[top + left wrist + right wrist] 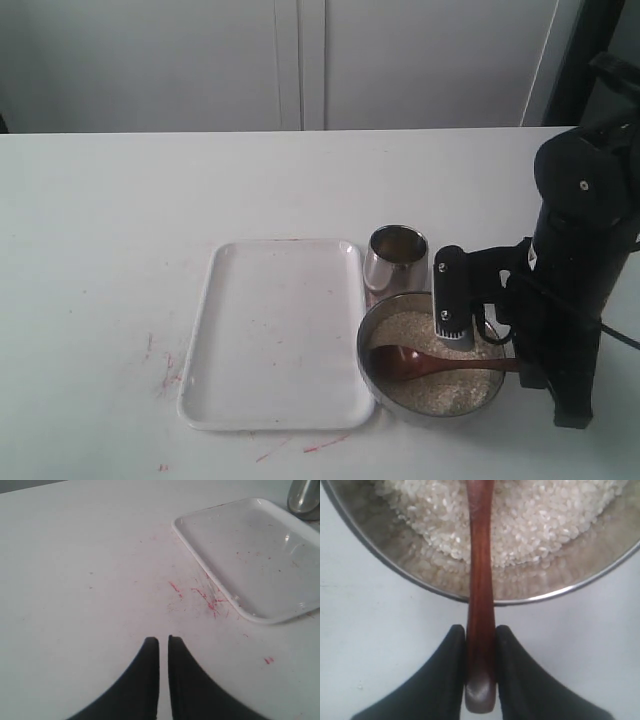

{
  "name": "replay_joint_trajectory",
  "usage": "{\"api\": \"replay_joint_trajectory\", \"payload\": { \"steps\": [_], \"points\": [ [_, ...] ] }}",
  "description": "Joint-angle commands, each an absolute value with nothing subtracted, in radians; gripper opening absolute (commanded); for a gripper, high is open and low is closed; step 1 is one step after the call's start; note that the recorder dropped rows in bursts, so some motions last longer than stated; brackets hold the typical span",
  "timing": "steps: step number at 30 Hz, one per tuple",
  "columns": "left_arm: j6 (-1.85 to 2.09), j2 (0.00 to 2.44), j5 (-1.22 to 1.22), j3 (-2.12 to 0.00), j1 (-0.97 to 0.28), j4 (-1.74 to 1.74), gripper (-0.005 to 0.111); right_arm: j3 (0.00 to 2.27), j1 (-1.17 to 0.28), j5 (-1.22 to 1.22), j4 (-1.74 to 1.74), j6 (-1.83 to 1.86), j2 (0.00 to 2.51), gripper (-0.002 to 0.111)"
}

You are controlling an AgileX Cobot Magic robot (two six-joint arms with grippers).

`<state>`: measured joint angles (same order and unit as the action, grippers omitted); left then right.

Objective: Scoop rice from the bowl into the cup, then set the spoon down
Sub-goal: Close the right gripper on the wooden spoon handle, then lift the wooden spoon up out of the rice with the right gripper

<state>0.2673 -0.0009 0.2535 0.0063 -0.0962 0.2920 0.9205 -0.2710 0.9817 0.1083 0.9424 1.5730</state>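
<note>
The wide steel bowl (366,346) stands at the front right, filled with off-white rice (452,386). The dark wooden spoon (398,362) lies across the bowl, its oval head on the rice at the bowl's left side and its handle running right over the rim. My right gripper (528,368) is shut on the handle's end just outside the bowl. The right wrist view shows the same: gripper (480,630), spoon (481,565), rice (535,520), bowl wall (380,555). The small steel cup (396,258) stands just behind the bowl. My left gripper (163,640) is slightly open and holds nothing, over bare table.
A white rectangular tray (280,330) lies left of the bowl and cup; its corner (260,550) and the cup's base (304,495) show in the left wrist view. Red marks (200,592) spot the table (100,250) by the tray. The right arm's black body stands right of the bowl.
</note>
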Motion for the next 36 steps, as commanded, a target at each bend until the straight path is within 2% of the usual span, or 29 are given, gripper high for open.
{"api": "replay_joint_trajectory", "payload": {
  "steps": [1, 8, 16, 19, 24, 28, 36],
  "points": [
    [0.266, 0.000, 0.255, 0.000, -0.103, 0.299, 0.014, 0.947, -0.268, 1.050, 0.113, 0.738, 1.518, 0.000],
    [0.266, 0.000, 0.255, 0.000, -0.103, 0.299, 0.014, 0.987, -0.283, 1.217, 0.078, 0.418, 1.391, 0.000],
    [0.266, 0.000, 0.255, 0.000, -0.103, 0.299, 0.014, 0.987, -0.355, 1.221, 0.088, 0.037, 1.163, 0.000],
    [0.266, 0.000, 0.255, 0.000, -0.103, 0.299, 0.014, 0.987, -0.424, 1.221, 0.137, -0.058, 1.097, 0.000],
    [0.266, 0.000, 0.255, 0.000, -0.103, 0.299, 0.014, 1.092, -0.602, 1.221, 0.273, -0.088, 1.087, 0.000],
    [0.266, 0.000, 0.255, 0.000, -0.103, 0.299, 0.014, 1.154, -0.650, 1.221, 0.500, 0.000, 1.093, 0.000],
    [0.266, 0.000, 0.255, 0.000, -0.103, 0.299, 0.014, 0.912, -0.695, 1.221, 0.726, 0.182, 1.161, 0.000]
  ]
}}
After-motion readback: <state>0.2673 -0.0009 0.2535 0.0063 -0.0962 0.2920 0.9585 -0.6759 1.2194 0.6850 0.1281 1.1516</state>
